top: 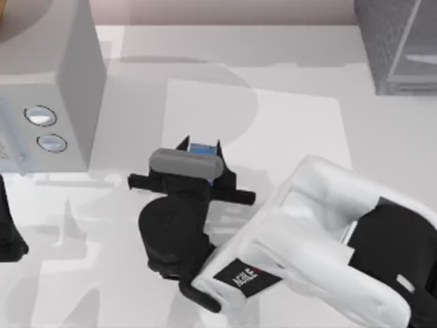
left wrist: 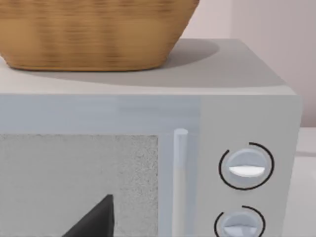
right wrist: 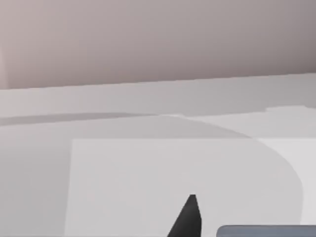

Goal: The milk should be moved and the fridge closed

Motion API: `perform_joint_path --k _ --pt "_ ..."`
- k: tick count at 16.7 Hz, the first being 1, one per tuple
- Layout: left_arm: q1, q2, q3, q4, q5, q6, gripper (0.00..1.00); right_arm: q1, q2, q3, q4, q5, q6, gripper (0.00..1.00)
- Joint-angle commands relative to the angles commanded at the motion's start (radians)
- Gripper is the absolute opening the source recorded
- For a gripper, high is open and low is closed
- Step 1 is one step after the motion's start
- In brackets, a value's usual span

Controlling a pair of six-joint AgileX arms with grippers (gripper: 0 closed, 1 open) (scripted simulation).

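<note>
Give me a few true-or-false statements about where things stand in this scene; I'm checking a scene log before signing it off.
1. The right gripper is at the milk, near the middle of the table. True.
2. The milk is inside the fridge. False: it is out on the table, far from the fridge at the far right corner.
3. A woven basket sits on top of the light grey box with two round dials. True.
4. The left arm is reaching over the milk. False: it is at the table's left edge, near the box with dials.
</note>
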Motion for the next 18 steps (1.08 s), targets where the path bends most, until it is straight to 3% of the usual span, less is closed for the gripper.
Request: perform_joint_path --k 4,5,18 --pt "0.000 0.000 0.000 0.000 0.000 0.000 1.00 0.000 0.000 0.000 0.000 0.000 0.000 0.02" --pt "0.000 0.000 0.000 0.000 0.000 0.000 1.00 0.000 0.000 0.000 0.000 0.000 0.000 0.00" --pt "0.000 0.000 0.000 0.000 0.000 0.000 1.00 0.003 -0.076 -0.022 -0.056 -0.001 0.003 0.00"
